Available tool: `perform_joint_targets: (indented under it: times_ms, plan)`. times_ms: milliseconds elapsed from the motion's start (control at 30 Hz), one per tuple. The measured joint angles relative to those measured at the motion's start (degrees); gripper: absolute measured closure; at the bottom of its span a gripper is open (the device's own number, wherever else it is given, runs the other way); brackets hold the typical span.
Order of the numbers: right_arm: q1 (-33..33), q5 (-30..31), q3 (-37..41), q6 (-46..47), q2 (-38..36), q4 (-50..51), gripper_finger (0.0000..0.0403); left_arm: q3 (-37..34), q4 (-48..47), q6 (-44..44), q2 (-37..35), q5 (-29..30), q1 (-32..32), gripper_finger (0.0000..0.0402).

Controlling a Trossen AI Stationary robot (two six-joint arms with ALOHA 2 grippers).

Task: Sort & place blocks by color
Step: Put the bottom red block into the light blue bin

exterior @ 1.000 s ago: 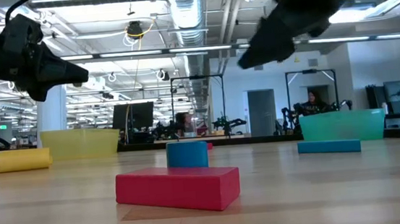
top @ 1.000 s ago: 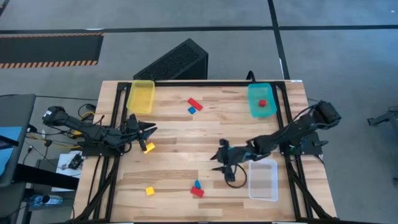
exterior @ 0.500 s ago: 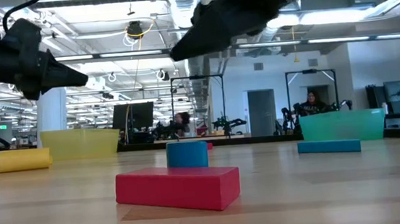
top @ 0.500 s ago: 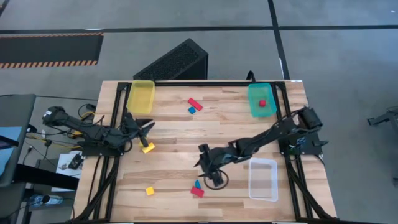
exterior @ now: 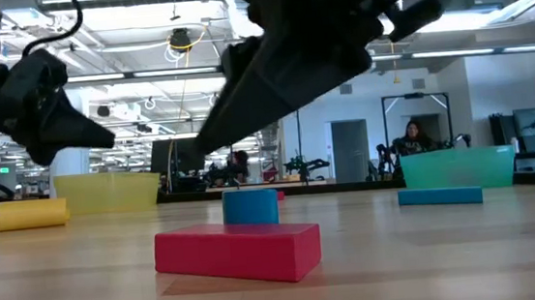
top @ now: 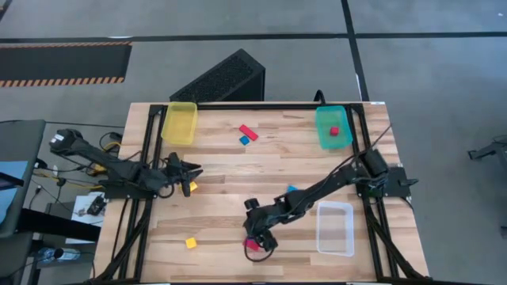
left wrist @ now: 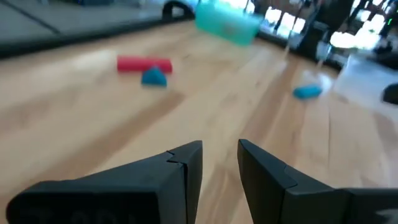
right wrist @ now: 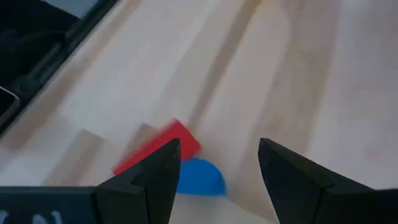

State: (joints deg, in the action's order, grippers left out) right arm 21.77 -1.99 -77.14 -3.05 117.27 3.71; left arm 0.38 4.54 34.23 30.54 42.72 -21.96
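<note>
Red bar [right wrist: 157, 150] and blue block [right wrist: 200, 177] lying touching each other at the near edge of the table [top: 238, 170], directly under the right gripper [right wrist: 217, 163]. Fingers of this gripper spread wide, holding nothing, hovering above the pair.

Left gripper [left wrist: 220, 160] at the left side of the table, over a yellow block [top: 192, 188]; fingers with a narrow gap between them, nothing seen inside. Another yellow block [top: 190, 243] near the front, left of the red bar.

Far side: second red bar [top: 248, 131] with small blue piece [top: 244, 140] beside it; one red block [top: 334, 131] already inside the teal bin [top: 323, 128]. Yellow bin [top: 180, 123] at far left, clear bin [top: 334, 229] at near right.

Possible trouble, as a judgement: because red and blue touch, closing fingers may catch both, or push the blue one aside and turn the bar. Also risk of pinching the bar at one end, so tilting and slipping during lift.
</note>
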Motion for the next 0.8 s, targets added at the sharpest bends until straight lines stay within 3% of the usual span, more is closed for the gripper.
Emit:
perform_joint_targets:
  times_ms: [167, 267, 400, 633, 800]
  plan:
    - [0.8, -0.3, 0.0, 0.5, 1.0, -0.1, 0.0164, 0.0, 0.3, 8.7, 8.1, 6.4, -3.8, 0.0310]
    - [1.2, -0.1, 0.1, 0.8, 1.2, 2.2, 0.0164, 0.0, 5.4, 10.5, 11.8, 8.0, -4.8, 0.0310]
    - [1.3, 1.9, 0.0, 3.3, 1.1, 5.0, 0.0164, 0.2, 13.8, 7.7, 15.4, 7.6, -5.9, 0.0311]
    - [2.0, 7.1, 0.0, 8.6, 0.8, 15.2, 0.0167, 1.7, 19.5, -0.4, 19.1, 7.7, -6.0, 0.0311]
    - [3.3, 8.5, 0.1, 12.0, 0.6, 23.3, 0.0187, 1.7, 20.7, -1.5, 19.3, 9.5, -6.0, 0.0311]
